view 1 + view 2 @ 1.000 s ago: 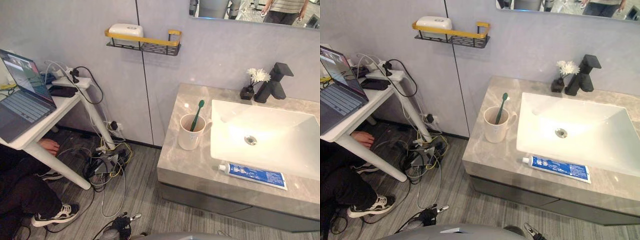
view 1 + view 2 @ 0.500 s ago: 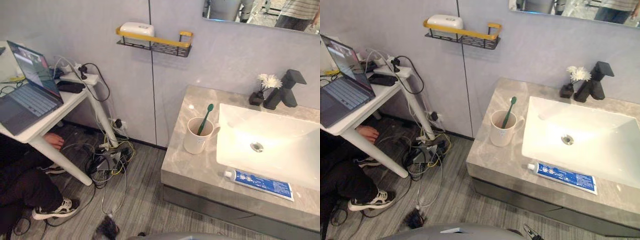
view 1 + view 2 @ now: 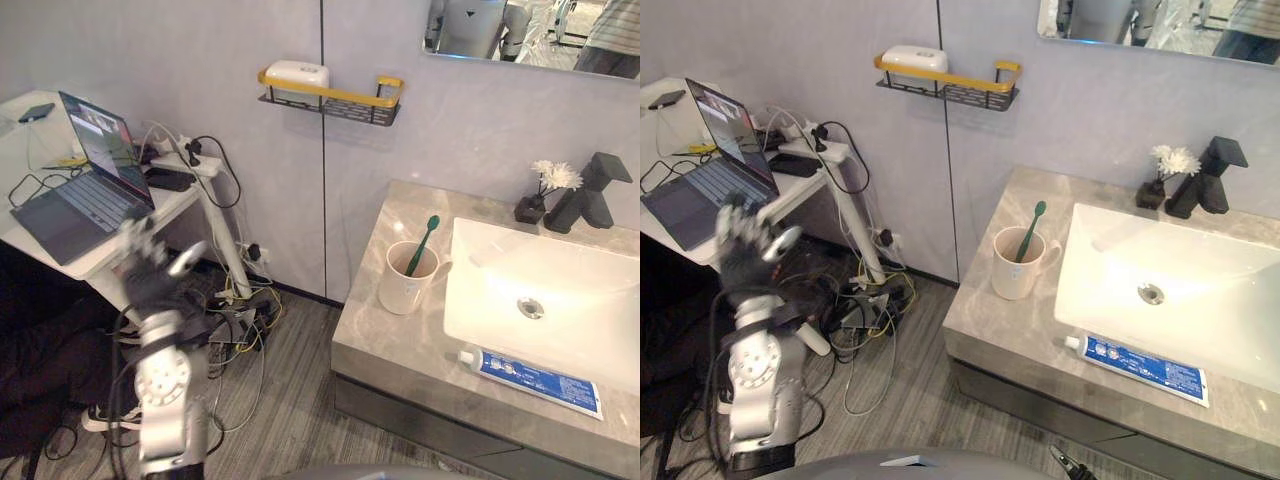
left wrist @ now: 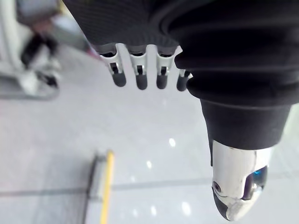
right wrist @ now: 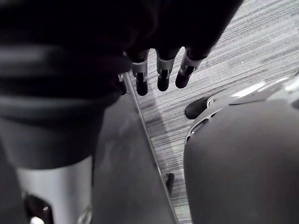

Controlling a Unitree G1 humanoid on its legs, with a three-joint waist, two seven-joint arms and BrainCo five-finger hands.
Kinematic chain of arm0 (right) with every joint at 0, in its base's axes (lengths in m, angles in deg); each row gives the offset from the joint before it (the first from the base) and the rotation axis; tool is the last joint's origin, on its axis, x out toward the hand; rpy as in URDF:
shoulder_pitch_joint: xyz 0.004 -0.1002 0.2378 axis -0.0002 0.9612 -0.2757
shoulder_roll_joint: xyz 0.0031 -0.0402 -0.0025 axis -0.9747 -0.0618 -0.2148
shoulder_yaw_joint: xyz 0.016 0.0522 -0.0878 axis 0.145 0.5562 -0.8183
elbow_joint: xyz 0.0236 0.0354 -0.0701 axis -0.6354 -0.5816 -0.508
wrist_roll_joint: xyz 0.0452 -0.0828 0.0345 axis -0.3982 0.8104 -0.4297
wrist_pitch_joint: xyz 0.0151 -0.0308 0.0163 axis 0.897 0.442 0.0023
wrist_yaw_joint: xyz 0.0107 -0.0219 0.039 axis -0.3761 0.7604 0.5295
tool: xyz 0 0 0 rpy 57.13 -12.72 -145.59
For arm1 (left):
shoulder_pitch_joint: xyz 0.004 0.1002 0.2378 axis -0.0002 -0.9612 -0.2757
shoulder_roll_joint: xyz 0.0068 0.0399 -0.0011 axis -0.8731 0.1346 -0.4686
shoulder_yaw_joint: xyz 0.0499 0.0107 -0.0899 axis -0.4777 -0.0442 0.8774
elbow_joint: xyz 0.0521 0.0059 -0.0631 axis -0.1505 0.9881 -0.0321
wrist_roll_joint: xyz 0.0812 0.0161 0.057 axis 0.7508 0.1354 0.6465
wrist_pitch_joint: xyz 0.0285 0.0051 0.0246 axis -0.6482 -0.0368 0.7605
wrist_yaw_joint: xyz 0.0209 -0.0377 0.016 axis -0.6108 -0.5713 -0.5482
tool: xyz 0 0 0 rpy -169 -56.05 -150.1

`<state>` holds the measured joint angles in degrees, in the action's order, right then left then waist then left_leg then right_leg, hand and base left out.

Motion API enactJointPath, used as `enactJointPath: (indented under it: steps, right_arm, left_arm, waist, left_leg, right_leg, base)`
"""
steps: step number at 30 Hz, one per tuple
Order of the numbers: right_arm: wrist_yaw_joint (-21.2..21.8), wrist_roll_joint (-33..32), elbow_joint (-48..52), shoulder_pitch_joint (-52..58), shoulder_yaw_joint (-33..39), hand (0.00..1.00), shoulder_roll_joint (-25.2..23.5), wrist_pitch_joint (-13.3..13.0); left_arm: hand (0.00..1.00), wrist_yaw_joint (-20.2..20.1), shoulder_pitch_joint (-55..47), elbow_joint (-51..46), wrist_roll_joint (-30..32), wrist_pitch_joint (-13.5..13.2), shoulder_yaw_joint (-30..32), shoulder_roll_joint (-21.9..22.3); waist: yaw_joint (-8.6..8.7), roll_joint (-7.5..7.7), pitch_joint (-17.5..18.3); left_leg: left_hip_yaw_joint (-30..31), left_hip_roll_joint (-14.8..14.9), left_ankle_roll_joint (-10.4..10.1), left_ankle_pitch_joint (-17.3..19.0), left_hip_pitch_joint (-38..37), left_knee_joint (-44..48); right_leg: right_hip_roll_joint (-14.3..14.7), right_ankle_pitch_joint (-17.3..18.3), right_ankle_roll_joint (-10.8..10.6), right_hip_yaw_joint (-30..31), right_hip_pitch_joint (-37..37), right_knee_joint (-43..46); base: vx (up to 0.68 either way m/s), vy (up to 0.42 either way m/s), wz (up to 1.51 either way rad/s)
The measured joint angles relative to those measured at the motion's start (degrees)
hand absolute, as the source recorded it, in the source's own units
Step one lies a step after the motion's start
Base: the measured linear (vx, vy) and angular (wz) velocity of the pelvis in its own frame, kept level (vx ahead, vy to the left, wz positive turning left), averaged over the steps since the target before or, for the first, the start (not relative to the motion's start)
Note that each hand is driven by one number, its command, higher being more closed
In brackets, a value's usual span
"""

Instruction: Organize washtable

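A cream cup with a green toothbrush standing in it sits on the grey stone washtable, left of the white sink. A blue and white toothpaste tube lies along the front edge. My left hand is raised far to the left, beside the white desk, open with fingers spread and holding nothing. In the right wrist view my right hand hangs over the grey floor, its fingers straight and empty.
A black faucet and a small vase of white flowers stand behind the sink. A yellow-railed wall shelf carries a white soap box. A laptop lies on the desk; cables and a person's legs are beneath.
The whole picture has shifted, so the camera moved. My left hand has risen into the eye views at the left. The washtable things have not moved.
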<state>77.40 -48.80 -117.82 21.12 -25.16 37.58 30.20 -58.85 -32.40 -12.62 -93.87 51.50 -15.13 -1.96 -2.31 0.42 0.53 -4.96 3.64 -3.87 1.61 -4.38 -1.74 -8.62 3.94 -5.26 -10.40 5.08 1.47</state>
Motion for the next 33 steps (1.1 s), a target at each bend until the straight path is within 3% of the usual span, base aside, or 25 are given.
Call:
enactJointPath:
  steps: [7, 13, 16, 21, 23, 33]
  right_arm:
    - [0.21, -1.85, 0.33, 1.03, 0.71, 0.0, 0.0, 0.01]
    - [0.95, -2.23, -0.21, 0.87, 1.91, 0.0, 0.1, 0.01]
    - [0.95, -2.22, -0.24, -0.1, 2.16, 0.0, 0.1, 0.07]
    - [0.87, -2.21, -0.07, -0.76, 2.19, 0.0, 0.18, 0.04]
    - [0.81, -2.2, -0.03, -1.79, 2.6, 0.0, 0.05, 0.08]
    - [0.04, -2.21, 2.85, -2.0, 7.68, 0.0, -1.51, 0.45]
  left_arm:
    - [0.0, -5.67, 12.44, -1.2, 12.14, 0.35, -23.49, -3.08]
    - [0.0, -10.85, 25.48, 1.43, 20.17, 0.14, -39.55, -4.9]
    - [0.0, -13.87, 31.5, 4.32, 20.46, 0.28, -40.64, -4.75]
    - [0.0, -14.94, 40.2, 15.31, 23.48, 1.02, -46.14, -1.8]
    - [0.0, -15.73, 41.86, 18.7, 24.8, 1.66, -47.1, -1.06]
    - [0.0, -17.7, 45.39, 29.23, 30.12, 6.15, -48.2, -0.17]
  waist:
    - [0.63, -0.82, 1.7]
    - [1.78, -1.11, 2.22]
    - [3.27, -1.19, 2.14]
    - [3.82, -1.41, 1.89]
    - [4.95, -1.45, 1.32]
    - [6.5, -2.41, -1.2]
  left_leg:
    - [-1.89, 0.71, -0.2, 0.17, 0.03, -0.02]
    - [-3.87, 0.73, -0.2, 0.16, 0.02, 0.01]
    - [-5.25, 0.74, -0.07, 0.27, 0.03, 0.0]
    - [-9.53, 0.75, 0.26, 0.95, 0.05, 0.1]
    - [-11.04, 0.73, 0.35, 1.09, 0.06, 0.12]
    - [-16.84, 0.73, 0.39, 2.18, 0.12, 0.45]
  right_leg:
    - [0.68, -0.09, -0.21, 2.08, -1.02, 0.22]
    - [0.82, -0.73, -0.39, 4.16, -2.45, -0.02]
    - [0.93, -1.06, -0.42, 5.76, -3.4, -0.03]
    - [1.25, -2.28, -0.64, 10.3, -5.89, -0.22]
    - [1.38, -2.93, -0.83, 11.9, -6.59, -0.54]
    - [2.06, -4.52, -1.42, 17.77, -9.71, -0.77]
  base:
    - [-0.03, -0.006, -0.15]
    - [0.02, 0.007, -0.16]
    - [0.0, 0.014, -0.29]
    - [-0.01, 0.028, -0.41]
    - [-0.02, 0.023, -0.41]
    - [-0.01, 0.019, -0.32]
